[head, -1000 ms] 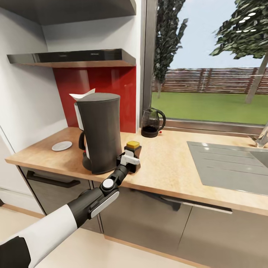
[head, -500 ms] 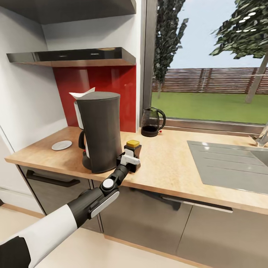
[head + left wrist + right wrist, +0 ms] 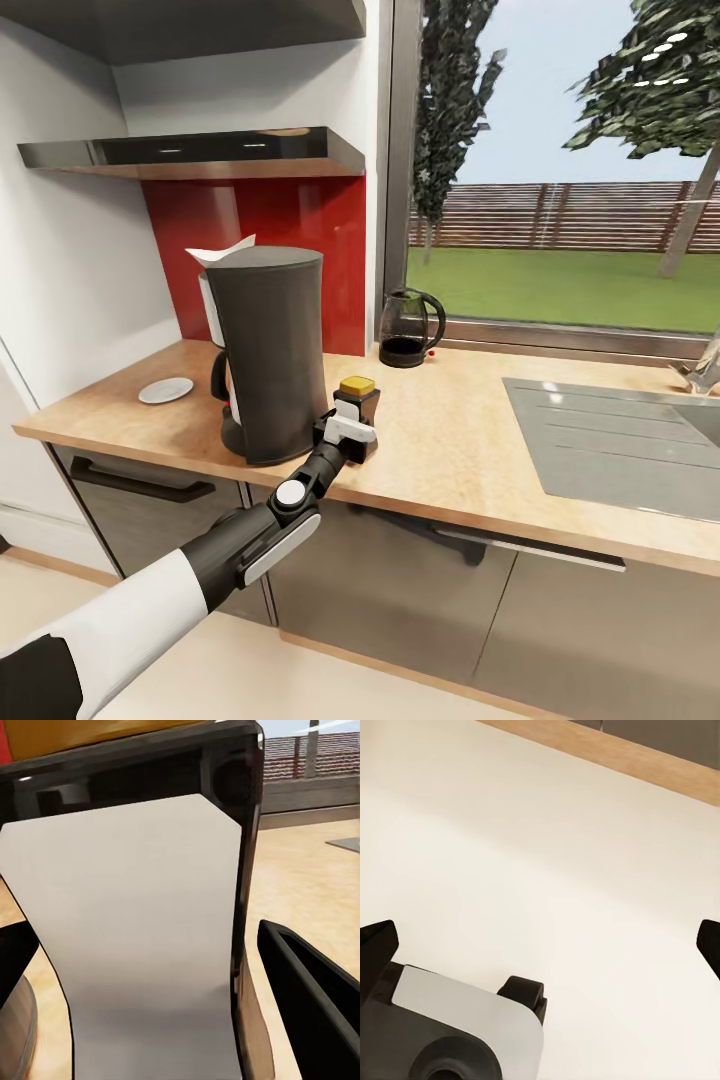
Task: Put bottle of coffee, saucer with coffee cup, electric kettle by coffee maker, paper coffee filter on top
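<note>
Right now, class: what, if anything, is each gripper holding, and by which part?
Left gripper: the bottle, by its labelled body, below the cap. Right gripper: open, nothing.

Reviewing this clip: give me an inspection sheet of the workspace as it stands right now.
Surface: kitchen countertop, light wood-look, with an inset sink.
Job's things: coffee maker upright with the paper coffee filter on top; bottle of coffee standing beside it; saucer on its other side, bare; electric kettle near the window.
Clutter: nothing seen.
Grippers: left gripper around the bottle, label close between the fingers; right gripper open over the floor.
Cables: nothing seen.
Surroundings: kitchen shelf, red backsplash, window.
</note>
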Robot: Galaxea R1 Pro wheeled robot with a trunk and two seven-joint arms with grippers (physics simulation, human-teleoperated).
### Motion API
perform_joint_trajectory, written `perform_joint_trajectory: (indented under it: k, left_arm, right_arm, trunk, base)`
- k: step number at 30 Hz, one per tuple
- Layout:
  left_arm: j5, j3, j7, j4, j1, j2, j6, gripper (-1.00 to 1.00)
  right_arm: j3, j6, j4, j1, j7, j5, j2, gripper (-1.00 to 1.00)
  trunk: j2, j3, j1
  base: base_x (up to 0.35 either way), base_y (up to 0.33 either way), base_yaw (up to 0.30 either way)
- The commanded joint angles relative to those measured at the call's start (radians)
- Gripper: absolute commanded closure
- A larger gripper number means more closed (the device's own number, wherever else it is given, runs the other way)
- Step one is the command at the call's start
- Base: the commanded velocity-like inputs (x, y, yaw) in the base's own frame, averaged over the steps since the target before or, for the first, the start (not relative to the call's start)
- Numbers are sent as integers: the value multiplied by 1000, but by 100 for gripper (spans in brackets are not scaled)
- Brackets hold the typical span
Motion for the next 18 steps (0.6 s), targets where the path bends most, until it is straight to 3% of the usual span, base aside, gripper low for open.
perform_joint_trajectory:
  k: [1, 18]
  left_arm:
    - [19, -7, 7, 1, -1, 1, -7, 100]
    - [19, -7, 7, 2, -1, 1, -7, 100]
  right_arm:
    - [-9, -4, 1, -1, 4, 9, 0, -100]
    - [-9, -4, 1, -1, 4, 9, 0, -100]
  trunk:
    - [-1, -1, 0]
    - [-1, -1, 0]
  base:
    - [0, 0, 0]
    - [0, 0, 0]
